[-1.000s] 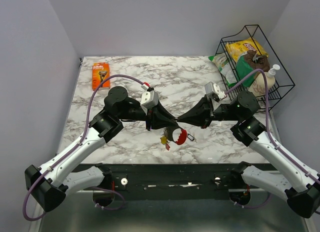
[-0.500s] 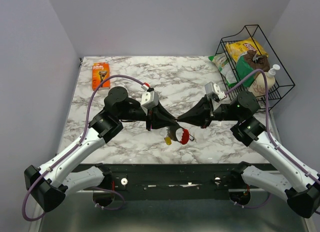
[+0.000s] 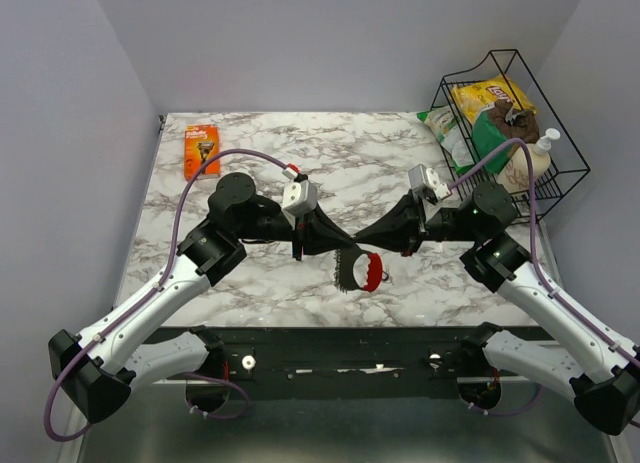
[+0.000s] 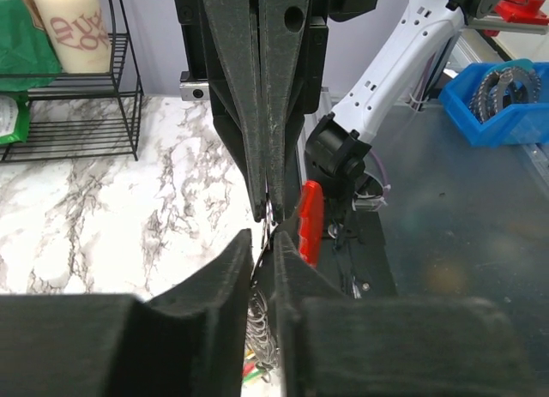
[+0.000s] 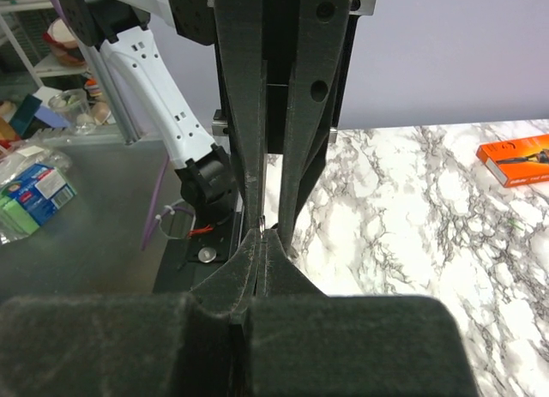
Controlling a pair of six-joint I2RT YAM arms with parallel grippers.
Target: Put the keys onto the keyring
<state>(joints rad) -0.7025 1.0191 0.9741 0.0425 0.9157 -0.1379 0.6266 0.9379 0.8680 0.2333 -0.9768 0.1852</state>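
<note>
My left gripper (image 3: 344, 246) and right gripper (image 3: 359, 241) meet tip to tip above the front middle of the marble table (image 3: 260, 173). The keys (image 3: 348, 273) hang just below the tips, with the red curved tag (image 3: 369, 273) on their right. In the left wrist view my left gripper (image 4: 264, 239) is shut on thin metal of the bunch; silvery keys (image 4: 260, 315) with yellow and green heads dangle under it, and the red tag (image 4: 310, 221) stands beyond. In the right wrist view my right gripper (image 5: 264, 234) is shut on a metal sliver. A tiny dark keyring (image 3: 384, 275) seems to lie beside the tag.
An orange razor pack (image 3: 201, 150) lies at the back left. A black wire basket (image 3: 515, 123) with snack bags and a bottle stands at the back right, with a bag (image 3: 445, 133) spilling onto the table. The table's front edge is just below the hanging keys.
The key bunch has swung and turned under the tips: the yellow head no longer shows and the keys now fan out dark, left of the red tag. Both arms have barely moved.
</note>
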